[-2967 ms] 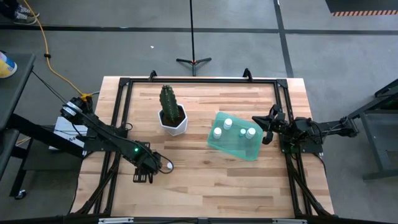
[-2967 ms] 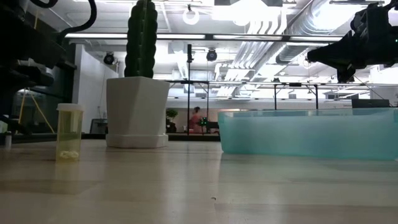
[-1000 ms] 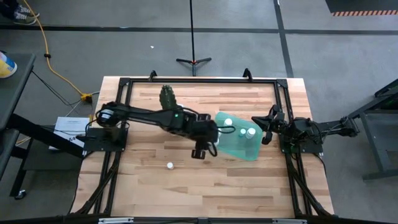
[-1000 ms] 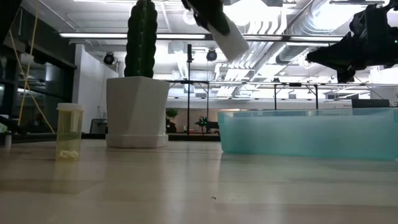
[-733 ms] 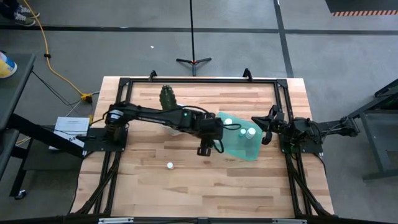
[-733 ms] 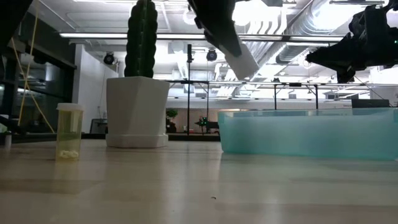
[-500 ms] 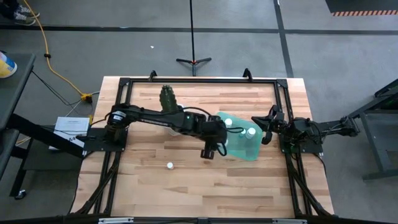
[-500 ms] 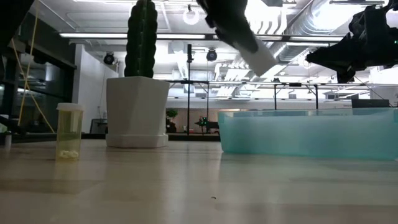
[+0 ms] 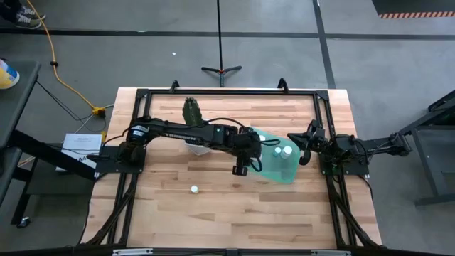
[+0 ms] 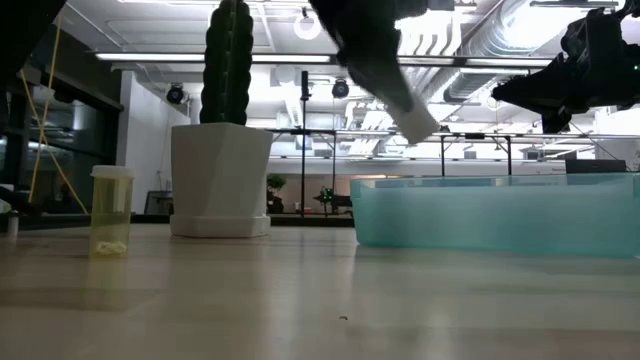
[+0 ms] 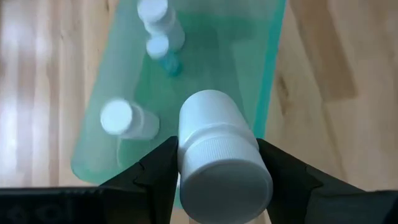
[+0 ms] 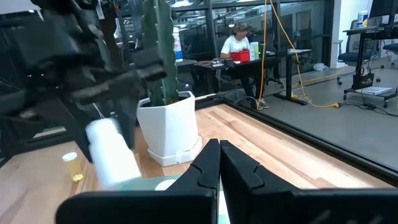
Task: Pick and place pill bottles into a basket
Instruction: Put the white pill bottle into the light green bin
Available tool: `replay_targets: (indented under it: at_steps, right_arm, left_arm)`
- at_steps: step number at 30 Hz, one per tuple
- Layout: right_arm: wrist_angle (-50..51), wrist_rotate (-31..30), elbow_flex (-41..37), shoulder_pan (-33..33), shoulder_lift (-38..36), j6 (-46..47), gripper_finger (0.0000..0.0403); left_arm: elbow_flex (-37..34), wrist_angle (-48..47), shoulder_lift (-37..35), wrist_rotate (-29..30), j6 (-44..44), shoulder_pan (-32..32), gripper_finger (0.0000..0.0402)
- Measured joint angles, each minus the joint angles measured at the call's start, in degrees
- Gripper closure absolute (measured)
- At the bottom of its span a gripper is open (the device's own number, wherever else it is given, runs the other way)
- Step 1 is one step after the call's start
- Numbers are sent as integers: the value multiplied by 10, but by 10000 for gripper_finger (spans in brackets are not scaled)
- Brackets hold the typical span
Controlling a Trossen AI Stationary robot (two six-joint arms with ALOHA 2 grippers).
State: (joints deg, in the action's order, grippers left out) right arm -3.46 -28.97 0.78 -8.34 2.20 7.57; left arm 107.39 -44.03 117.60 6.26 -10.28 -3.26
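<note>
Cactus pot (image 9: 197, 139) stands beside basket (image 9: 292, 176), apart.

Overhead, table-level, two wrist views

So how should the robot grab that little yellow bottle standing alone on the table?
Probably from straight above, closing the end effector on opposite sides of the yellow bottle's round body just under its cap. It stands upright with bare table all round it, so nothing blocks the fingers. The left end effector is busy holding a white bottle.
</note>
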Motion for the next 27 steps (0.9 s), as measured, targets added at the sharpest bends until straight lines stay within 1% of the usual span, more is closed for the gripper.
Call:
replay_targets:
  at_steps: [2,5,9,13,17,20,23,27]
  right_arm:
    - [0,0,0,0,0,0,402]
    - [0,0,0,0,0,0,401]
    - [0,0,0,0,0,0,401]
    - [0,0,0,0,0,-1,402]
    - [0,0,0,0,0,-1,401]
    - [0,0,0,0,0,-1,402]
    - [0,0,0,0,0,-1,401]
    - [0,0,0,0,0,-1,402]
  left_arm:
    - [-2,-23,4,0,0,2,182]
    - [-1,-14,12,4,0,3,186]
    - [-1,-37,14,4,-3,3,181]
    - [-2,-62,19,2,-19,3,179]
    - [-2,-65,27,-10,-33,3,184]
    - [0,-61,36,-12,-48,3,182]
    - [-3,-82,40,-19,-59,3,177]
    - [-1,-83,41,-28,-84,3,180]
